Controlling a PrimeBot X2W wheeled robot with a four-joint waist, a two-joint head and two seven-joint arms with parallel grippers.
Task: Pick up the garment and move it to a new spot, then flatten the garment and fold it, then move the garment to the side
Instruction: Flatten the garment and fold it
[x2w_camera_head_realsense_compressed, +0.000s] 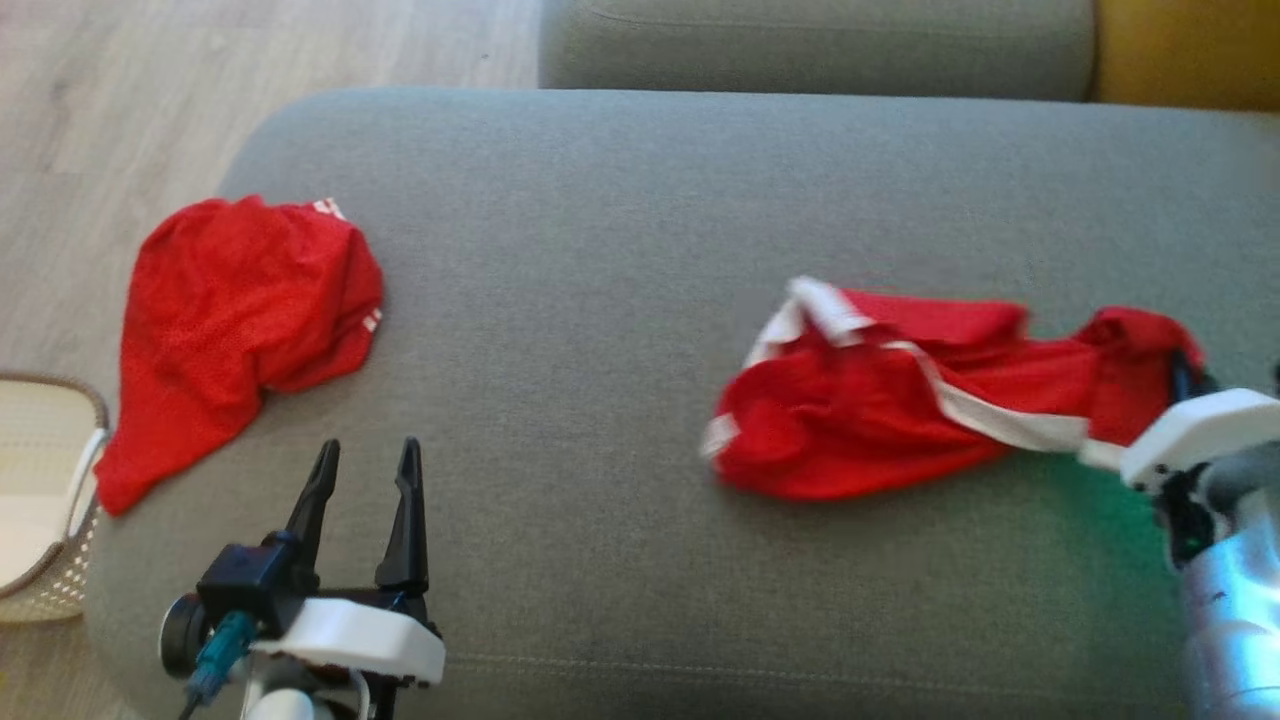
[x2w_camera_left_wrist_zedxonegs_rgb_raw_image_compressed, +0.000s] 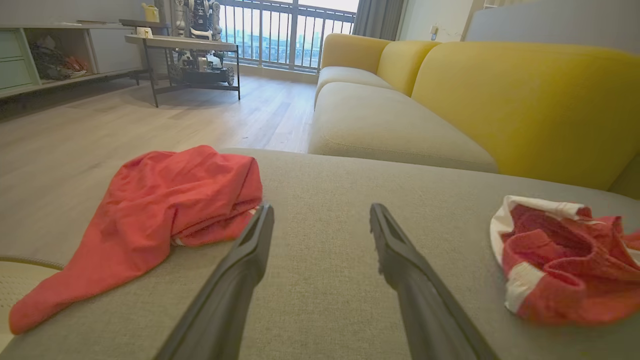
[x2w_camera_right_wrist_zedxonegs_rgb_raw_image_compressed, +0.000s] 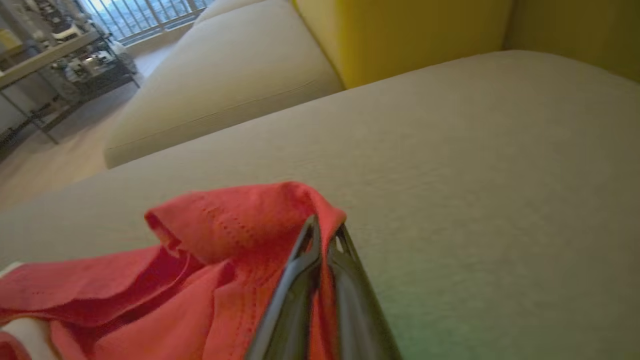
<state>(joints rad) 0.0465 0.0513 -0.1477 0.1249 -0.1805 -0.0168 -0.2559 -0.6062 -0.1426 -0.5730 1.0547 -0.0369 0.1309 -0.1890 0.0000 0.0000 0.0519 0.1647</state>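
Observation:
A crumpled red garment (x2w_camera_head_realsense_compressed: 900, 400) with white trim lies on the right half of the grey cushion (x2w_camera_head_realsense_compressed: 620, 250). My right gripper (x2w_camera_head_realsense_compressed: 1180, 372) is at the garment's right end, shut on a fold of the red cloth. In the right wrist view its fingers (x2w_camera_right_wrist_zedxonegs_rgb_raw_image_compressed: 300, 280) pinch the raised garment (x2w_camera_right_wrist_zedxonegs_rgb_raw_image_compressed: 225, 230) at their tips, right gripper (x2w_camera_right_wrist_zedxonegs_rgb_raw_image_compressed: 325, 229). My left gripper (x2w_camera_head_realsense_compressed: 367, 450) stands open near the cushion's front left, with nothing between its fingers. In the left wrist view the left gripper (x2w_camera_left_wrist_zedxonegs_rgb_raw_image_compressed: 321, 210) points across bare cushion, with the garment (x2w_camera_left_wrist_zedxonegs_rgb_raw_image_compressed: 560, 265) off to its right.
A second plain red garment (x2w_camera_head_realsense_compressed: 240, 310) lies bunched at the cushion's left edge, also seen as the red garment (x2w_camera_left_wrist_zedxonegs_rgb_raw_image_compressed: 165, 210) left of my left fingers. A woven basket (x2w_camera_head_realsense_compressed: 85, 500) stands on the floor at left. A yellow sofa back (x2w_camera_left_wrist_zedxonegs_rgb_raw_image_compressed: 525, 100) rises behind.

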